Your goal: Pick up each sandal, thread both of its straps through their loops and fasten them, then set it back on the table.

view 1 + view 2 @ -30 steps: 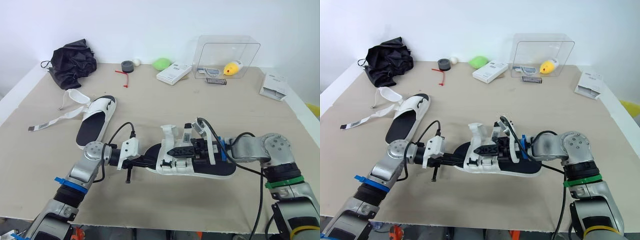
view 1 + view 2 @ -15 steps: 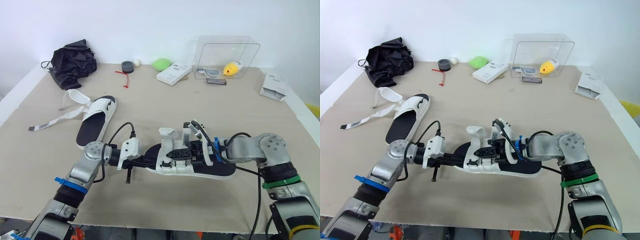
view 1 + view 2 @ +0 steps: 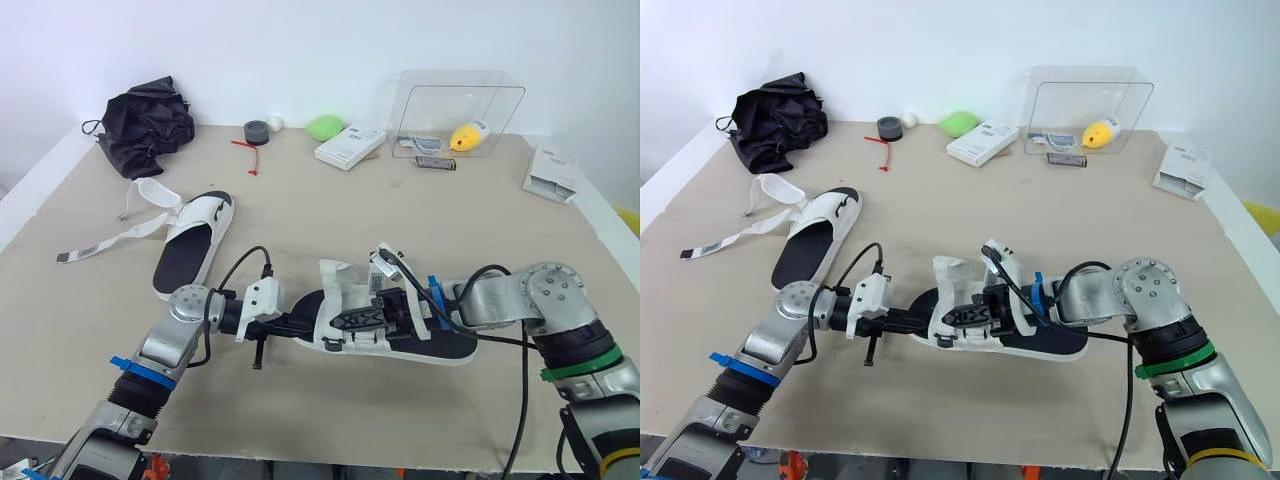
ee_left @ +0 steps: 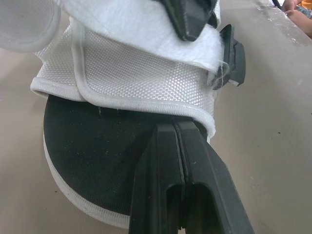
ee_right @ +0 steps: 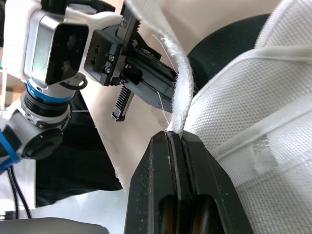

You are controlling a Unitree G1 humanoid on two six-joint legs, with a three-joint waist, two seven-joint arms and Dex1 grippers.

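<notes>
One sandal [image 3: 452, 346], black sole with white straps, lies in the middle of the table near the front. My left gripper [image 3: 306, 322] is shut over the top of its sole [image 4: 97, 161] at the left end. My right gripper [image 3: 347, 319] reaches over the sandal from the right and is shut on a white strap [image 5: 183, 102], which rises from between its fingers [image 5: 161, 161]. A second strap [image 3: 343, 274] stands up loose. The other sandal [image 3: 195, 246] lies flat at the left, its long straps [image 3: 120, 230] spread out on the table.
Along the back edge sit a black bag [image 3: 145, 125], a tape roll [image 3: 255, 132], a green object [image 3: 324, 127], a white box [image 3: 349, 147] and a clear case [image 3: 458, 112]. Another white box [image 3: 552, 172] lies at the far right.
My right gripper has drawn the strap a little leftward over the sandal. The left gripper stays shut over the sole. The camera has shifted slightly.
</notes>
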